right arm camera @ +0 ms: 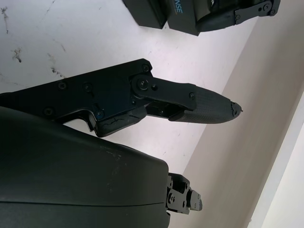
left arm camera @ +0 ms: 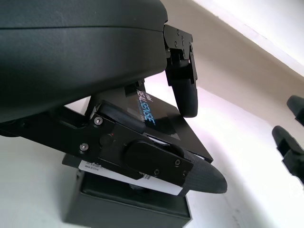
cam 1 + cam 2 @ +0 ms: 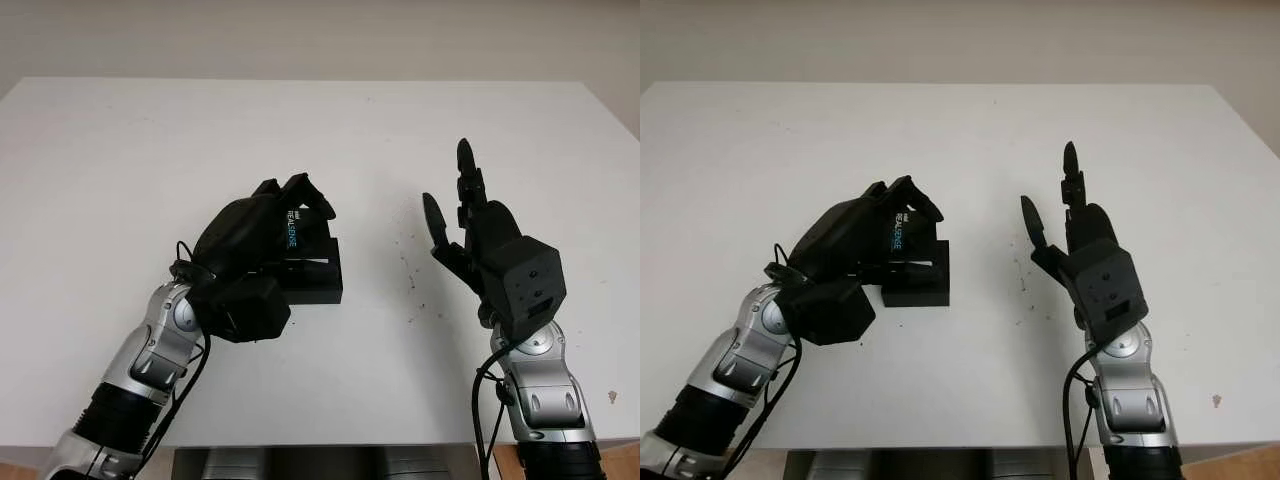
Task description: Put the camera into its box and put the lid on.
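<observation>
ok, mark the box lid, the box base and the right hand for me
lid (image 3: 902, 229), right eye view, printed top face beside the fingers.
box base (image 3: 318, 281), left eye view, top near its right edge.
right hand (image 3: 455, 215), left eye view, middle of the raised hand.

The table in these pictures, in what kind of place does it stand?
Probably a lab or test room. The white table is bare, with a plain pale wall behind. The left hand grips a black box lid over its box; the open right hand hovers beside.
</observation>
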Action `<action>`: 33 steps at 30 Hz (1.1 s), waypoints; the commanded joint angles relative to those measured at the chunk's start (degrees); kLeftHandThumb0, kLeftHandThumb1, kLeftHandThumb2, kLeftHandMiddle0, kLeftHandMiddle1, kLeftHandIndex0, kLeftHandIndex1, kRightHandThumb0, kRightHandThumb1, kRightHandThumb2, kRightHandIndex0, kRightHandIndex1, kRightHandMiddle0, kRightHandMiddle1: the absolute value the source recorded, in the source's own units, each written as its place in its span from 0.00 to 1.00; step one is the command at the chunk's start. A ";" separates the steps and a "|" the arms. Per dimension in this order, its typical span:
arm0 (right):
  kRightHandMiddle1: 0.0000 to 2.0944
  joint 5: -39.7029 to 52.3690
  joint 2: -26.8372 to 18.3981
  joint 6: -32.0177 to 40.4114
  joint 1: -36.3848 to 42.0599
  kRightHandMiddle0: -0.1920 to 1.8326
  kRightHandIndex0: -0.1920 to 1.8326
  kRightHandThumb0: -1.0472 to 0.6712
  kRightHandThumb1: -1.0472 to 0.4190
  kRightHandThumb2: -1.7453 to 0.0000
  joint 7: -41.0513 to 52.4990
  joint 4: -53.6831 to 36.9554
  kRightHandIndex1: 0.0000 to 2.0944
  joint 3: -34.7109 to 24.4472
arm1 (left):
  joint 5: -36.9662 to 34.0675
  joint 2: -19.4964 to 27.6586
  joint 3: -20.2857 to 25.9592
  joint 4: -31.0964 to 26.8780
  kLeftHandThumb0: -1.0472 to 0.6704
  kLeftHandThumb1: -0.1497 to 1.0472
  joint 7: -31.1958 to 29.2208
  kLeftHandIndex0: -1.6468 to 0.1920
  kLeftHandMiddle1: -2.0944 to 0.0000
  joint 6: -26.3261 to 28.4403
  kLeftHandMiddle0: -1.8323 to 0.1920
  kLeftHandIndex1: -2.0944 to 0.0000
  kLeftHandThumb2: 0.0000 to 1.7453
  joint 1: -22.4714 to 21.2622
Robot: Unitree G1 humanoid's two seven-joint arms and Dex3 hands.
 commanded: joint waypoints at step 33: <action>0.02 0.21 0.13 0.33 1.37 0.00 0.00 0.18 0.00 0.66 -0.32 -0.93 0.01 -0.16 | -1.02 -2.73 -1.77 1.86 0.50 1.00 -0.78 0.89 0.14 -3.09 0.86 0.27 0.11 0.35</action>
